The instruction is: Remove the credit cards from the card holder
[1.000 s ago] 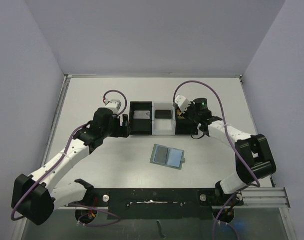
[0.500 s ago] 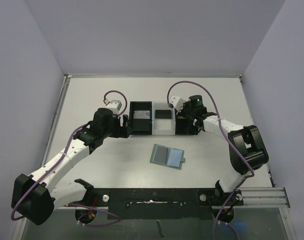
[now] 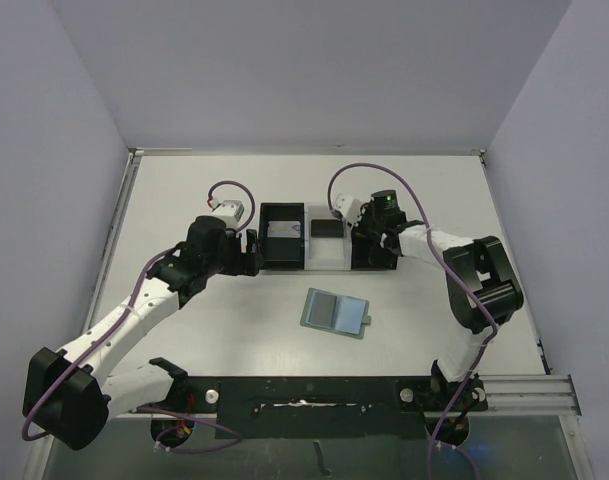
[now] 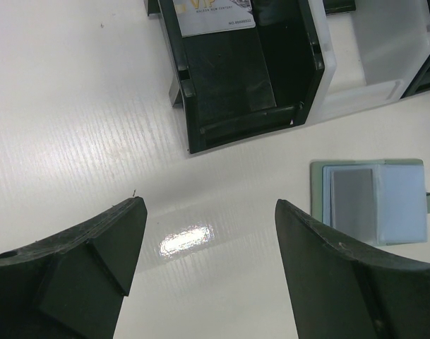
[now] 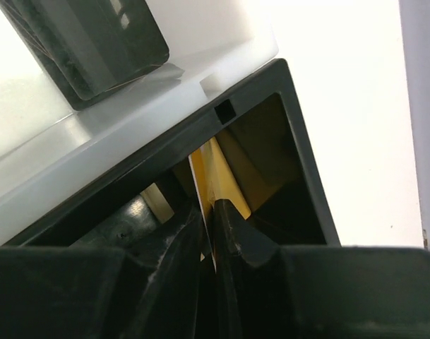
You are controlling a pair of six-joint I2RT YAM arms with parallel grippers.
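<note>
Seeing my right jaws pinching a yellow card [image 5: 225, 176] in the tray [image 4: 243, 120], left jaws spread wide over the surface [image 4: 73, 106].

This looks like a robotics lab test cell, not a home or a shop. A white table [image 3: 184, 190] stands between plain pale walls [image 3: 44, 150] on the left, far and right sides. Two robot arms, left [image 3: 134, 315] and right [image 3: 484, 290], are bolted to a black rail [image 3: 314, 395] at the near edge, and purple cables [image 3: 384, 170] run loose along them.
</note>
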